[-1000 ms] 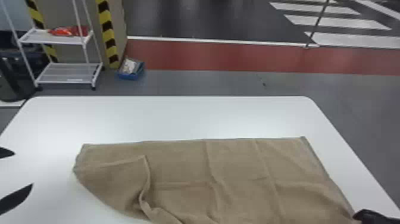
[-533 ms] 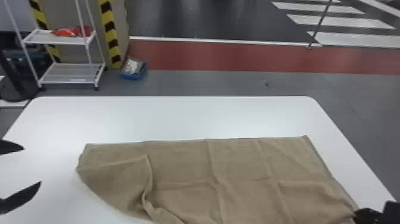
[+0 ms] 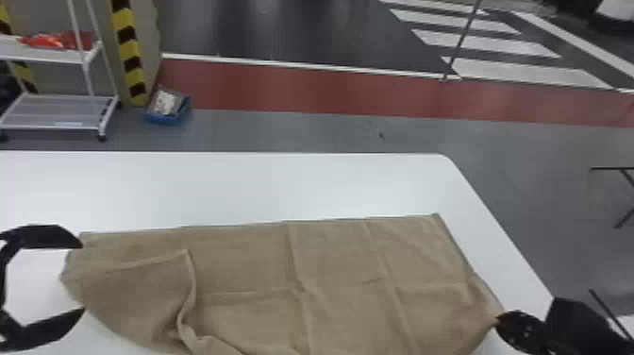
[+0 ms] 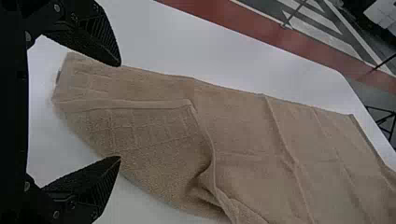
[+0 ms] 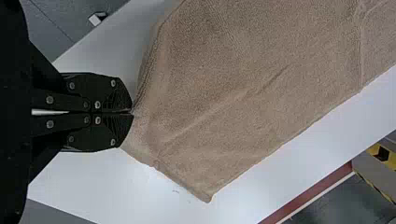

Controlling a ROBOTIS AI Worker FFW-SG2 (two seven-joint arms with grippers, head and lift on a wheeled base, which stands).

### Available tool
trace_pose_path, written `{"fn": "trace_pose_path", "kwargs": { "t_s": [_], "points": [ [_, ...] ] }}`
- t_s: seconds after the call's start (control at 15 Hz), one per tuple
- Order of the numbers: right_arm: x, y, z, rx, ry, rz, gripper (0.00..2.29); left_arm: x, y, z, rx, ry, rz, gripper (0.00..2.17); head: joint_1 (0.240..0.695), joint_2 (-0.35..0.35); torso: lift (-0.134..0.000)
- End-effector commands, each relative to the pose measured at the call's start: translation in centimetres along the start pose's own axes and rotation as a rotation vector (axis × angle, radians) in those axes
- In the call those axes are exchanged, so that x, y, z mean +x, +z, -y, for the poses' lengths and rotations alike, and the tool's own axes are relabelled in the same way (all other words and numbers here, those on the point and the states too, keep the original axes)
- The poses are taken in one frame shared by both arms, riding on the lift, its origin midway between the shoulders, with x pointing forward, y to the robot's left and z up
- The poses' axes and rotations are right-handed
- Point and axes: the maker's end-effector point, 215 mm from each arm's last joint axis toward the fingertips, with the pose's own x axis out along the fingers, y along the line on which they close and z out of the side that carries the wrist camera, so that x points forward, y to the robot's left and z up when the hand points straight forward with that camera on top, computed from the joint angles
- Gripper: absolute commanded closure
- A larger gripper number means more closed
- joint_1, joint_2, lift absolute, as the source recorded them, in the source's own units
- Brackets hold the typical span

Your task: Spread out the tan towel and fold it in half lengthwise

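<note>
White bench (image 3: 264,189): largest thing here. Tan towel (image 3: 339,264) on it, running along near edge and out toward right edge, one towel corner near bench's far right corner. Left end effector (image 3: 83,277) at towel's left end, gaping wide, nothing held. Right end effector (image 5: 132,112) near bench's right edge, closed on pinch of towel. Smallest: turned-over flap (image 4: 154,126), rumpled. Step, likely: spreading, before lengthwise fold. Next move probably needs left side gripping flap, drawing it flat while right anchors.
</note>
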Motion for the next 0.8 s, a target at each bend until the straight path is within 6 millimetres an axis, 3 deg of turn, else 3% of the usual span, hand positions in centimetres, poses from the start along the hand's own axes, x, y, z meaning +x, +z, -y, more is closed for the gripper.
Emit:
{"fn": "trace_pose_path", "kwargs": {
  "t_s": [0.0,0.13,0.4,0.73],
  "points": [
    [-0.1,0.2,-0.5,0.000,0.002,0.000,1.42,1.8,1.8,-0.9,0.063,-0.035,0.013,0.21,0.695,-0.260,-0.128],
    [-0.1,0.1,-0.7,0.002,0.003,-0.003,1.42,3.4,2.9,-1.9,0.023,-0.113,0.040,0.21,0.695,-0.279,-0.128],
    [0.1,0.1,-1.1,0.004,0.006,-0.011,1.42,6.0,4.8,-3.6,-0.222,-0.265,0.101,0.21,0.695,-0.310,-0.128],
    [0.3,-0.2,-1.5,0.004,0.012,-0.024,1.42,10.1,5.1,-1.6,-0.403,-0.435,0.054,0.27,0.695,-0.334,-0.128]
  ]
}}
